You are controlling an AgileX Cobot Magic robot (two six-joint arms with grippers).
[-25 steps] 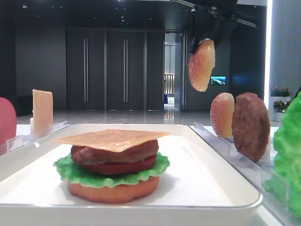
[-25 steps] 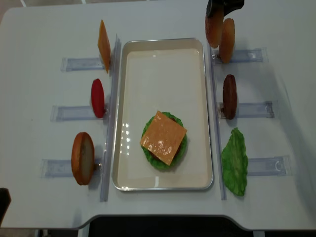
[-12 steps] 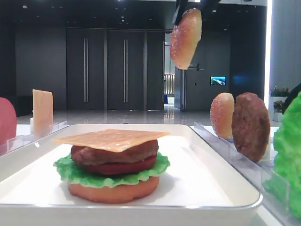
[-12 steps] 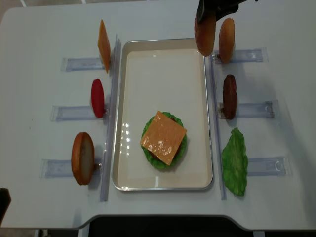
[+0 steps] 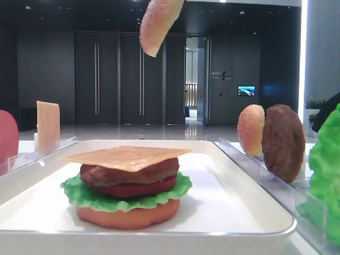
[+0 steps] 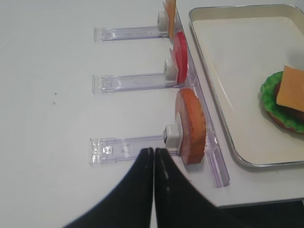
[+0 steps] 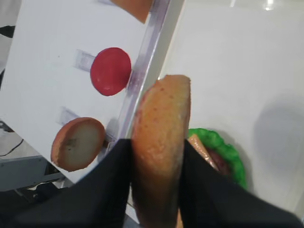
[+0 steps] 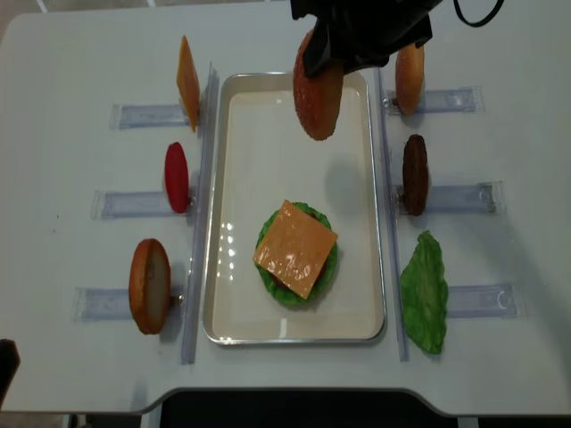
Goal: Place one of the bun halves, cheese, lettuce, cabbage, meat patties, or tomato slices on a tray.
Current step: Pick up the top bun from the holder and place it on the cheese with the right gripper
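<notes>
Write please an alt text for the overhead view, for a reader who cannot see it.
The right gripper holds a bun top on edge in the air over the far part of a white tray. Nearer on the tray lies a stack topped with a cheese slice over lettuce. Clear racks beside the tray hold more pieces.

The right gripper (image 7: pixel 156 190) has its 2 black jaws clamped on the bun top (image 7: pixel 159 156), held on edge above the tray (image 7: pixel 223 71). Below lie green lettuce (image 7: pixel 228 156), a tomato slice (image 7: pixel 110 71) and another bun (image 7: pixel 77 143).
</notes>
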